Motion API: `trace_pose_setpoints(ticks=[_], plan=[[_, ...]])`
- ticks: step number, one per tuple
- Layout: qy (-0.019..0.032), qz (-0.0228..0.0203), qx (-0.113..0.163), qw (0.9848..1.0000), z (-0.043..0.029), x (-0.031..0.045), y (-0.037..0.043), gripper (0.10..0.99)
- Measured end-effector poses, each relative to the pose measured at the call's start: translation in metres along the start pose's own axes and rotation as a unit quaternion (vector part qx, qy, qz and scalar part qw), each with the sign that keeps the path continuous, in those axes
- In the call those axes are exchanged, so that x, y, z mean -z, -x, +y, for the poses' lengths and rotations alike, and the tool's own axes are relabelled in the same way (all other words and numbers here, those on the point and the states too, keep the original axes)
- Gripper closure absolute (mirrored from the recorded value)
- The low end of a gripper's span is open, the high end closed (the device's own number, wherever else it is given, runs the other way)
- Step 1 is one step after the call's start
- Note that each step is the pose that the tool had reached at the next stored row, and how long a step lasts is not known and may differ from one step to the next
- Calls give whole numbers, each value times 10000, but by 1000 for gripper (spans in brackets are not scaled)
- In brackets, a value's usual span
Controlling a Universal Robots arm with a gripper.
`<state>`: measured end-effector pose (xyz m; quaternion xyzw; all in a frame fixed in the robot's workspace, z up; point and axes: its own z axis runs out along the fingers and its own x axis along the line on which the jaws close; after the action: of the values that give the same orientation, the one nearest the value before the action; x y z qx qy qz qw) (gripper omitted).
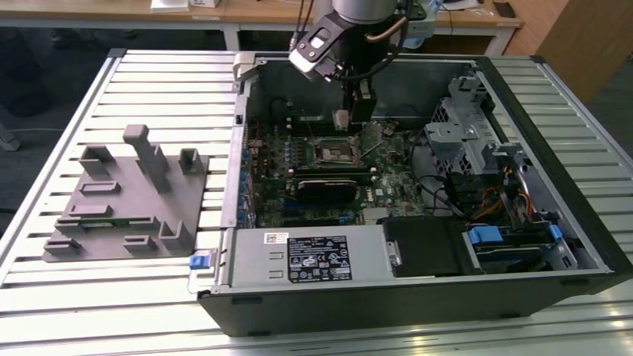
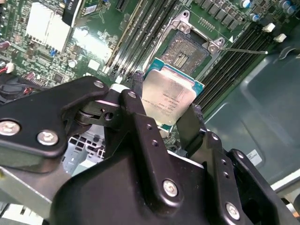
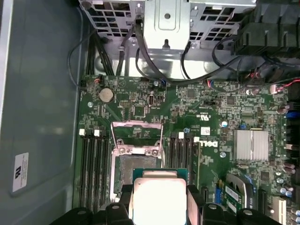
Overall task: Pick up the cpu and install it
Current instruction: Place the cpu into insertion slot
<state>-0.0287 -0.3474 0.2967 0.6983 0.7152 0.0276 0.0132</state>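
Starting with the slatted counter (image 1: pixel 148 81): carries the black computer case (image 1: pixel 416 297), laid on its side with the open face up, presumably to let the arm come straight down into it; carries also, toward the exterior view's left and apart from the case, the grey tray (image 1: pixel 109 208), moulded with slots and posts, likely to keep parts in fixed places; moving inside the case to the green motherboard (image 3: pixel 197 103), lying flat on the bottom and facing up; then to the hand (image 1: pixel 351 115), hanging low inside the case above the board and clenched on the cpu (image 2: pixel 168 96); grips it by opposite edges between the black fingers (image 2: pixel 196 124), which leaves the silvery top bare and, by judgement, keeps pressure off the contacts underneath; holds it with its face roughly parallel to the board, matching the flat lie of its seat; then to the socket (image 3: pixel 136 150), metal frame swung open and contact field exposed, so nothing bars the way in; ending with the cpu (image 3: pixel 158 199) in the first wrist view: close beside the socket, judged clear of the board, not yet seated.
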Motion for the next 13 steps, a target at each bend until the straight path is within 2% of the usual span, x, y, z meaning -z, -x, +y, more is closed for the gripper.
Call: trace_pose_setpoints(ticks=[6, 8, 13], plan=[[3, 124, -7, 9999, -4, -70, -26, 545], [3, 128, -11, 9999, -6, -105, -36, 545], [3, 130, -14, 9999, -10, -199, -134, 545]])
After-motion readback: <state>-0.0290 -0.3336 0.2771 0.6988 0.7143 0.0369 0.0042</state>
